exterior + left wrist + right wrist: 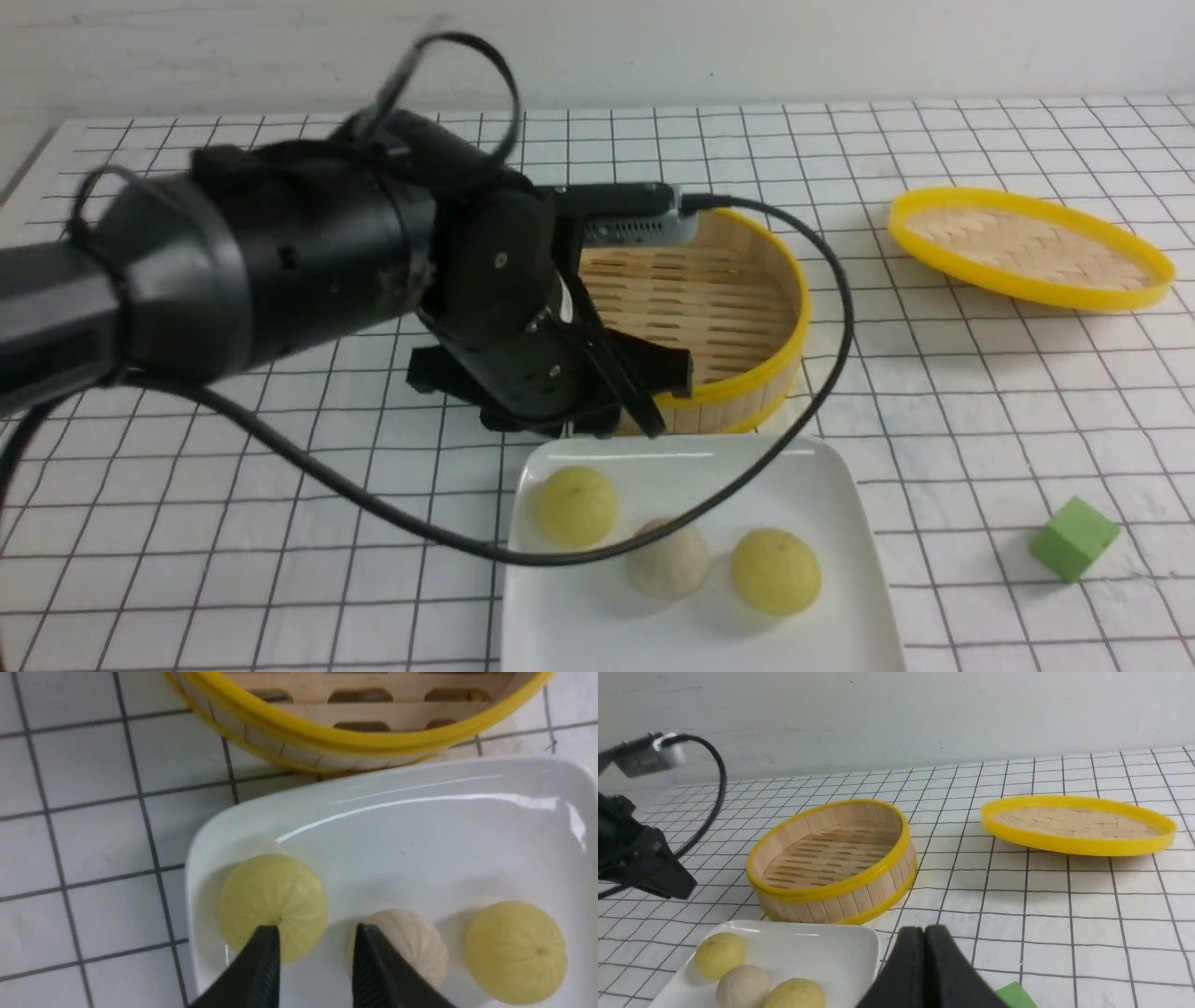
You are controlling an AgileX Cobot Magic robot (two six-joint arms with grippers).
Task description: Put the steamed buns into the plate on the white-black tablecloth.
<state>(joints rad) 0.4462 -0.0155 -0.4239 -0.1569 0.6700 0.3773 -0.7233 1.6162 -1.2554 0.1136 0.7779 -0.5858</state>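
Sitting between yellow buns, the beige bun shares the plate.

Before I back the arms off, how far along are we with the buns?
Both pale yellow-green domed buns still sit on the white square plate, beside a beige-grey bun. Nothing is in either hand: the left is open, the right shut. No bun transfer seems done yet; the left arm is perhaps only reaching for a bun.
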